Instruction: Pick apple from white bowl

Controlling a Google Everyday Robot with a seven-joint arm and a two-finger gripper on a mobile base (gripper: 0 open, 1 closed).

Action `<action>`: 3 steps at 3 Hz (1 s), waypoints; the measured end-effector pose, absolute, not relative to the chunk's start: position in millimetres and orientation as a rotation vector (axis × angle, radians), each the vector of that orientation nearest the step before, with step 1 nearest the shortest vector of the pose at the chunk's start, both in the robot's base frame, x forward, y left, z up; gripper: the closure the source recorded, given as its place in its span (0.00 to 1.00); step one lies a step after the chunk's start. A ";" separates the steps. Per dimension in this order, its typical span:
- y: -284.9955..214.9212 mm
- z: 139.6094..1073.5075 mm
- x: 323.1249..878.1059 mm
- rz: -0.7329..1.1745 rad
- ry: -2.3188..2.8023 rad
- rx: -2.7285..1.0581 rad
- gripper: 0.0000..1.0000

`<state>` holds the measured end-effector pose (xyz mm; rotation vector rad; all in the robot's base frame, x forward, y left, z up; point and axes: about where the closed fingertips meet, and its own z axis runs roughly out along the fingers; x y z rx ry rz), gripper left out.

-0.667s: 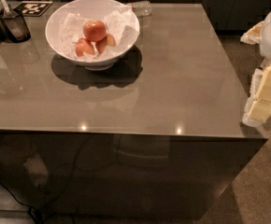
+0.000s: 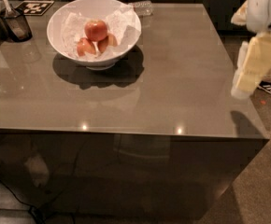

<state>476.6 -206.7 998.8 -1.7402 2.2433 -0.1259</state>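
Tabletop (image 2: 182, 78): apple (image 2: 96, 30) in white bowl (image 2: 56, 27), claw (image 2: 242, 85) far rt.

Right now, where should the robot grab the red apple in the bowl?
Probably from straight above, pinching the apple around its round middle. It sits highest, against two smaller fruits inside the white bowl, whose walls block the sides. The gripper hangs far right, beside the table.

Grey table (image 2: 182, 83), white bowl (image 2: 60, 31), cup (image 2: 17, 26), claw (image 2: 246, 78) beside
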 end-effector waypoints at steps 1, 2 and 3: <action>-185.2 1021.3 525.3 -0.168 2.203 -1.766 0.00; -172.4 1038.1 536.9 -0.186 2.138 -1.744 0.00; -172.4 1038.1 536.9 -0.186 2.138 -1.744 0.00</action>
